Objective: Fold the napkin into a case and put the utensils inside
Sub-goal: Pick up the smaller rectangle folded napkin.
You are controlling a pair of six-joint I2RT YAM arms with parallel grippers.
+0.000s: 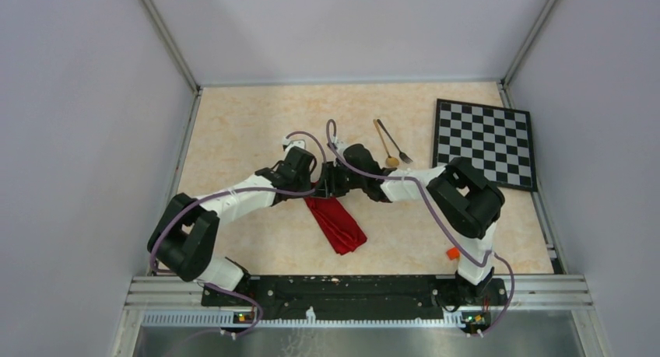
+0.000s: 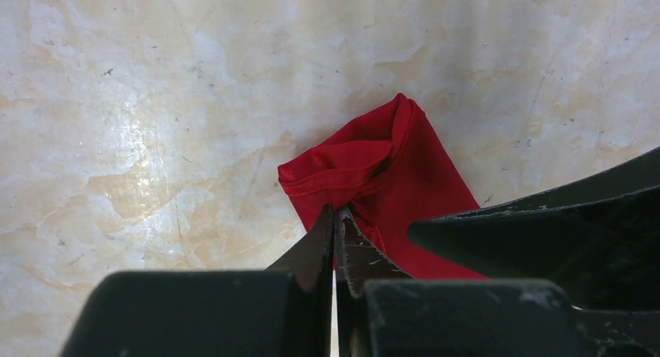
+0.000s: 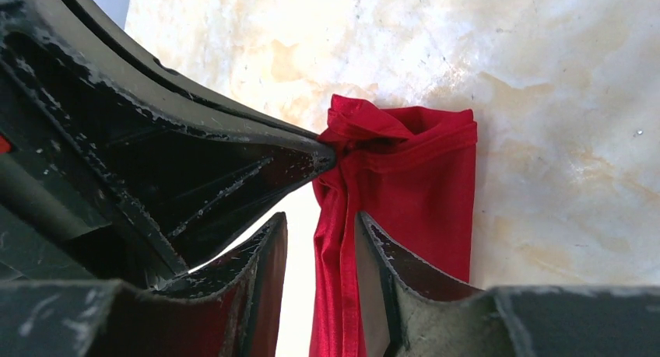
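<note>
The deep-red napkin (image 1: pixel 336 223) lies on the table as a narrow folded case, running diagonally toward the near side. My two grippers meet at its far end. The left gripper (image 2: pixel 336 211) is shut, its tips pinching a bunched fold of the napkin (image 2: pixel 373 170). The right gripper (image 3: pixel 321 217) stands open, and a long edge of the napkin (image 3: pixel 420 178) runs between its fingers, resting against the right one. The gold spoon (image 1: pixel 384 147) and dark fork (image 1: pixel 395 143) lie side by side beyond the grippers, untouched.
A black-and-white checkered board (image 1: pixel 486 143) lies at the back right. A small orange block (image 1: pixel 452 253) sits by the right arm's base. The left arm's finger (image 3: pixel 233 162) crowds the right wrist view.
</note>
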